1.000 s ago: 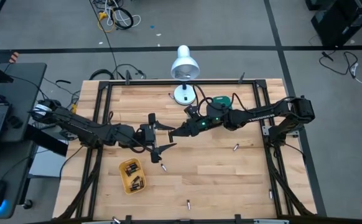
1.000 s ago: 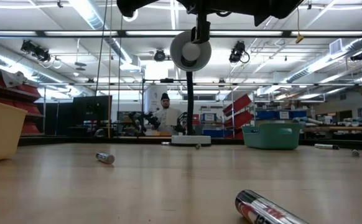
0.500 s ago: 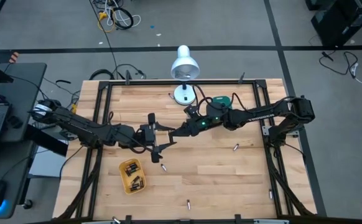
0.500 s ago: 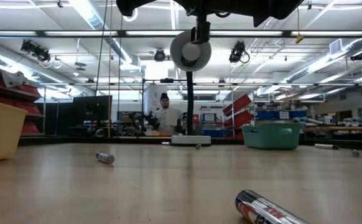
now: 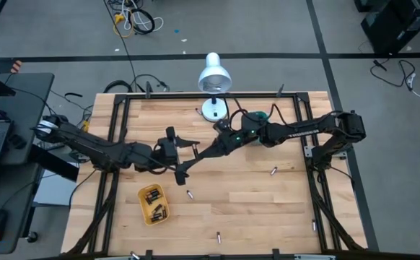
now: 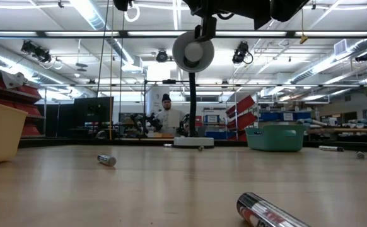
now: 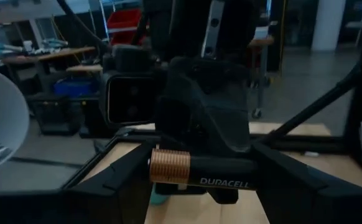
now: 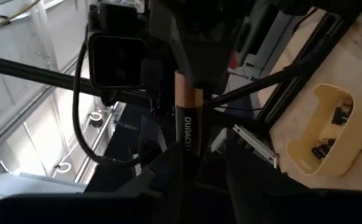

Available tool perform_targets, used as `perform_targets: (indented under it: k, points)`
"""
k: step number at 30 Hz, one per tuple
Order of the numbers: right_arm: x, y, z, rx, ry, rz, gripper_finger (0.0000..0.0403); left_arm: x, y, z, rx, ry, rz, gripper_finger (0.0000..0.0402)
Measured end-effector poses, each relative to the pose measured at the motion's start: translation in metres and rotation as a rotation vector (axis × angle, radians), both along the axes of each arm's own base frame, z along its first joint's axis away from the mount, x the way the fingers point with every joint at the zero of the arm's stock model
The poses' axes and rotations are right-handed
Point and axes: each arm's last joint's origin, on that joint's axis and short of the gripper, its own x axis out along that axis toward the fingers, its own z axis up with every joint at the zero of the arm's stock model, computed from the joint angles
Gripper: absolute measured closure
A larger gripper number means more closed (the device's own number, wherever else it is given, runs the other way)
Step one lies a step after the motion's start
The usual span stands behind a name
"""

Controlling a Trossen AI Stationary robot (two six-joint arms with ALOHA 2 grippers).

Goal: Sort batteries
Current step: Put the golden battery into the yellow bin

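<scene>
High view: the left gripper [image 5: 185, 155] and the right gripper [image 5: 206, 152] are met tip to tip above the middle of the table [image 5: 253, 209]. A copper-topped Duracell battery [image 7: 196, 173] is seen clamped across the left jaws, which stand fairly wide on it; the right jaws are partly open around the same cell [image 8: 187, 127], and whether they grip it cannot be told. A yellow tray [image 5: 153, 204] holding batteries lies at seven o'clock from the grippers, a teal tray [image 5: 256, 116] at two o'clock beside a white lamp [image 5: 213, 76]. Loose batteries [image 5: 190, 194] are scattered at five o'clock and further right [image 5: 273, 171].
</scene>
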Motion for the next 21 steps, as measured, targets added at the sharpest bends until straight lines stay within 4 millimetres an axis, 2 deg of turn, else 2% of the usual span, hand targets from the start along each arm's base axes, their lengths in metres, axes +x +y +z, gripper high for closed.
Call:
perform_targets:
  k: [5, 13, 17, 21]
  points:
    - [-0.004, -0.009, 0.004, 0.001, 0.004, -0.003, 0.0297, -0.002, -0.005, 0.016, 0.017, 0.082, -0.004, 0.0153]
    - [-0.015, -0.011, 0.021, -0.014, -0.050, 0.043, 0.0297, -0.013, -0.012, 0.046, -0.053, 0.171, 0.068, 0.0153]
    - [-0.021, -0.008, 0.028, -0.044, -0.077, 0.103, 0.0298, -0.025, -0.010, 0.050, -0.143, 0.310, 0.124, 0.0153]
    - [-0.026, -0.002, 0.031, -0.073, -0.062, 0.124, 0.0298, -0.046, -0.009, 0.040, -0.255, 0.508, 0.197, 0.0152]
